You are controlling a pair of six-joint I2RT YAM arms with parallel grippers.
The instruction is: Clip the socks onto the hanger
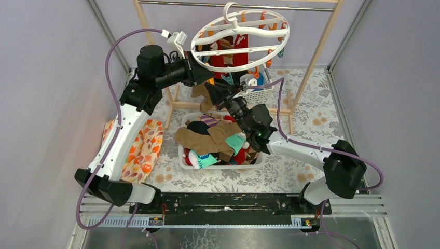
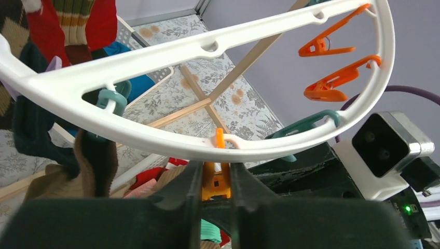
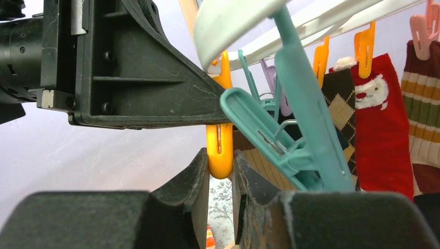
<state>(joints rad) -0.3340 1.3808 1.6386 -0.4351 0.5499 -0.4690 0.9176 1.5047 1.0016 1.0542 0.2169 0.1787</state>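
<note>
Pinching one clip (image 2: pixel 214 188) is the left end effector (image 2: pixel 215 175).

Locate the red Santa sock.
Right side of the right wrist view: the red Santa sock hangs from the hanger by an orange clip, between the brown argyle sock on its left and the striped sock on its right.
</note>
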